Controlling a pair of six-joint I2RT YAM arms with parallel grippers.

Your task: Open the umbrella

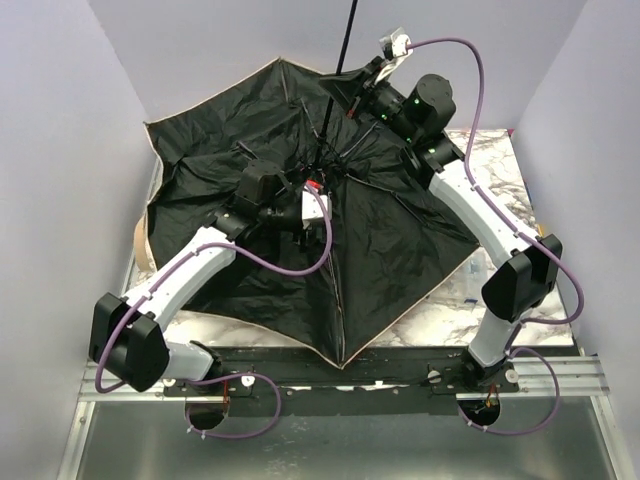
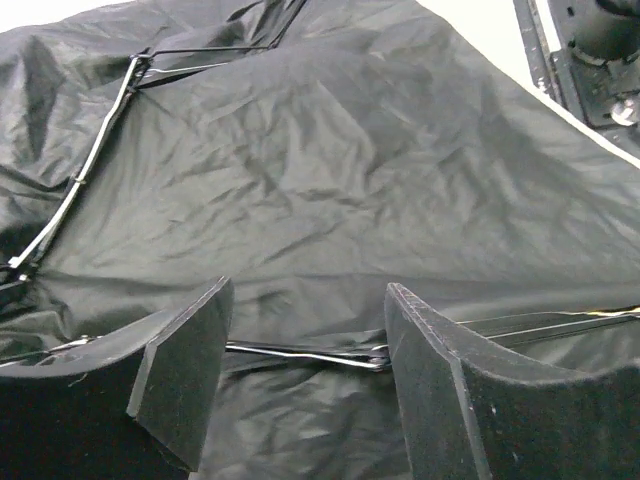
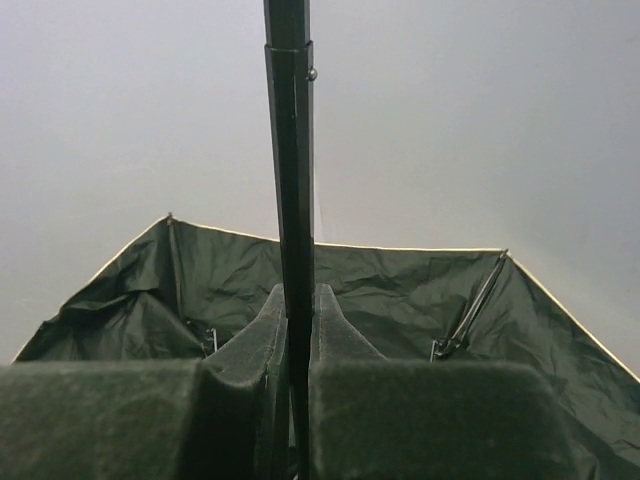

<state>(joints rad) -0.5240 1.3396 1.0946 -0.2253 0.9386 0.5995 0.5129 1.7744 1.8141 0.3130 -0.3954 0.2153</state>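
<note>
The tan-edged folding umbrella (image 1: 400,250) sprawls open over the marble table (image 1: 440,315), black inner side up. Its thin black shaft (image 1: 346,35) stands steeply.

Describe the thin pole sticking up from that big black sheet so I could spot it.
Find the black umbrella canopy spread over the table. At its far side the right hand is shut on a thin black shaft. Unlike the silvery ribs lying against the fabric, it sticks up alone, clear of the canopy.

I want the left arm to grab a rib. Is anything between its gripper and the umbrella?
Nothing visible. The left gripper hangs open over the umbrella's black fabric, a thin rib crossing between its fingers. The right gripper clamps the shaft.
</note>
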